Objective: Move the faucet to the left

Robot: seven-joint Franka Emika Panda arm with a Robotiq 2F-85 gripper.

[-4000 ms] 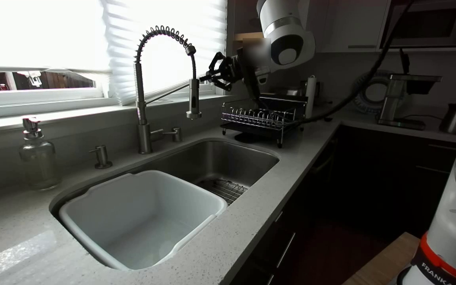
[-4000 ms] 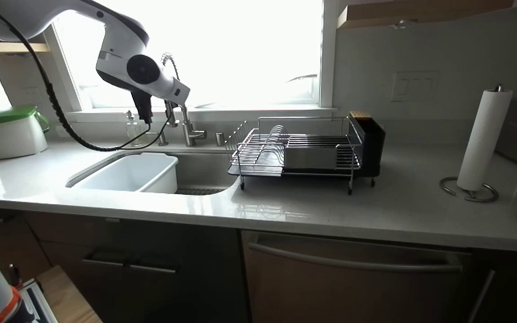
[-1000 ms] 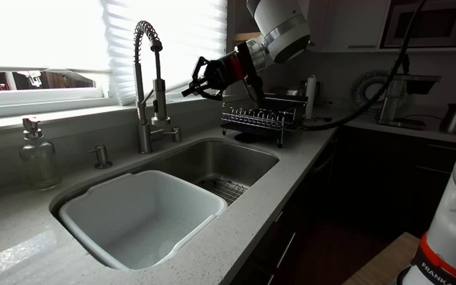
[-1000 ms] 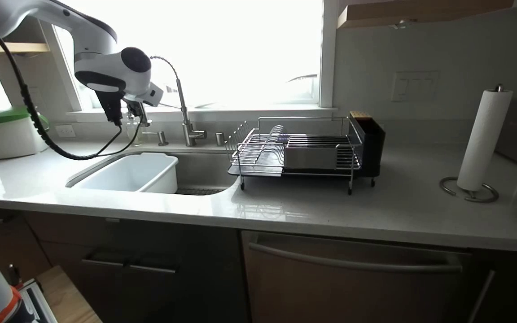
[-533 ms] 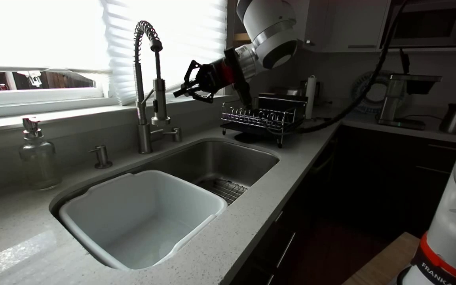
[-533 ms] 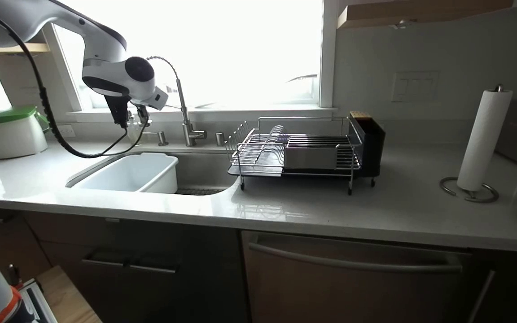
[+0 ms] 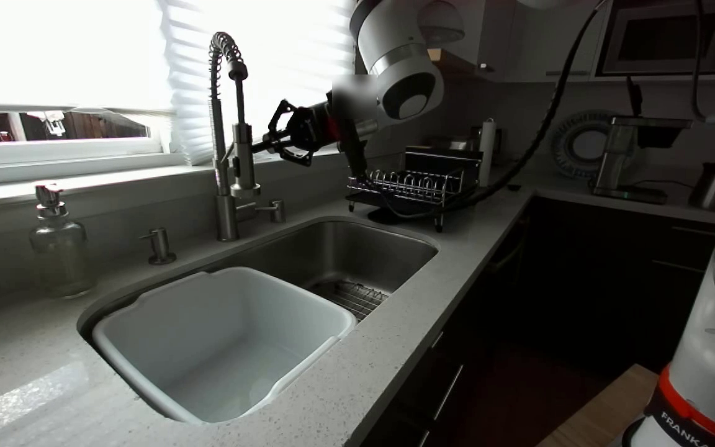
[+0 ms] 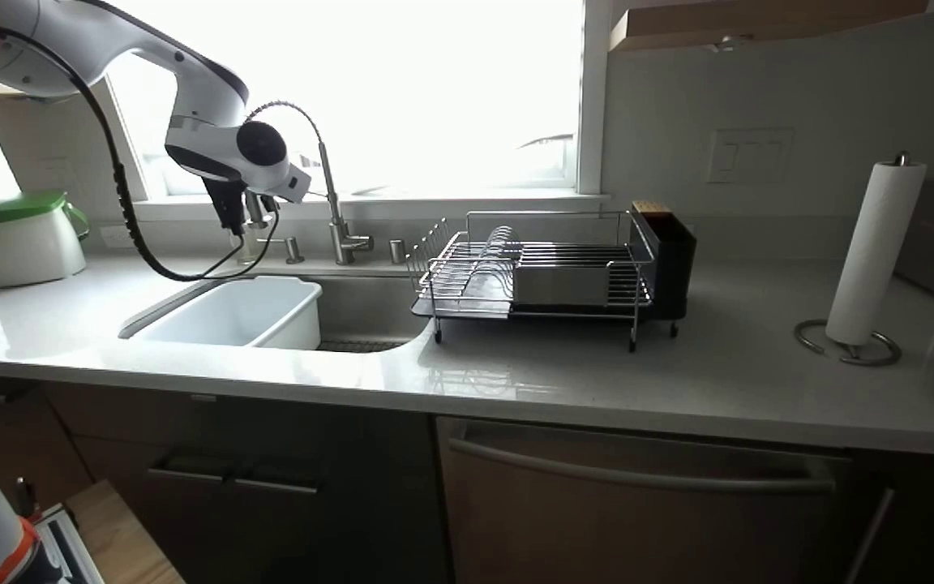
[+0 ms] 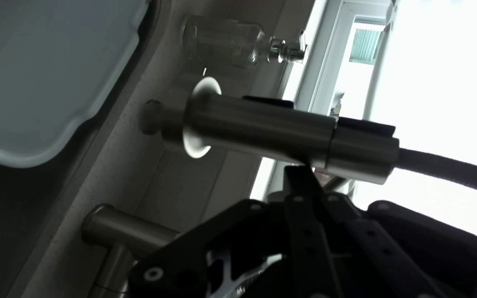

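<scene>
In an exterior view, the claw was seen narrow, drawn together into a single tip, with nothing visibly gripped. The faucet stood just ahead of that tip: its spray head hung upright directly in front, touching or almost so, and its column rose a little beyond. The white basin was set lower than the claw, in the sink.

In an exterior view, the claw was hidden by the arm, so its state could not be told there. The spray head was partly seen below the arm, to the left of the column. The dish rack was placed well to the right of the claw.

In the wrist view, the fingertips were closed on each other, at the near side of the spray head; contact could not be confirmed. The soap bottle was seen farther ahead.

The step in hand was judged to be a push rather than a grasp, the leftward swing perhaps mostly done. A short, gentle push forward seemed called for next, then a straight withdrawal.
</scene>
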